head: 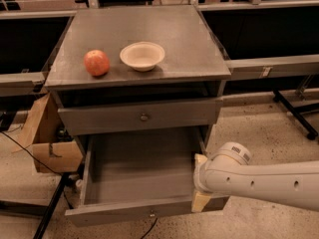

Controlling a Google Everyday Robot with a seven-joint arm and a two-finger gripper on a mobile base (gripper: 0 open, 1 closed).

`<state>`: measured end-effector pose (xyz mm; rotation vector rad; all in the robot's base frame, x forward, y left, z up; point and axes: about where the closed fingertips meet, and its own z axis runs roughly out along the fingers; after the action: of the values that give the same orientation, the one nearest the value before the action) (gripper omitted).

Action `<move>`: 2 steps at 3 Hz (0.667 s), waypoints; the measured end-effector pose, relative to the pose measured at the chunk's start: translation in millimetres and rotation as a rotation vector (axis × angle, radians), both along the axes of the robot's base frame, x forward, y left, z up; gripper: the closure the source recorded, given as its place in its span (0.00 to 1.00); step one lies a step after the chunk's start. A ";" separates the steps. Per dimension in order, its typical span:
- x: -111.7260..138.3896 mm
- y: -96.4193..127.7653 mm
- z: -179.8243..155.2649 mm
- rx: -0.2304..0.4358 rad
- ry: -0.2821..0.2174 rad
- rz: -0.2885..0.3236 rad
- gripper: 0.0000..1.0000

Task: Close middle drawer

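You see the apple near the left edge of the desk, with the bowl just to its right. Under the desk's front edge sits the top drawer. Below it, the middle drawer sticks out toward you. The gripper is at that drawer's front right corner.
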<state>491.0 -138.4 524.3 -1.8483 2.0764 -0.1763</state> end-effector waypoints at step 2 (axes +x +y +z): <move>34.4 17.4 -57.2 -0.013 0.021 0.103 0.00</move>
<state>525.3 -121.0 467.1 -1.9675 1.9927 -0.1454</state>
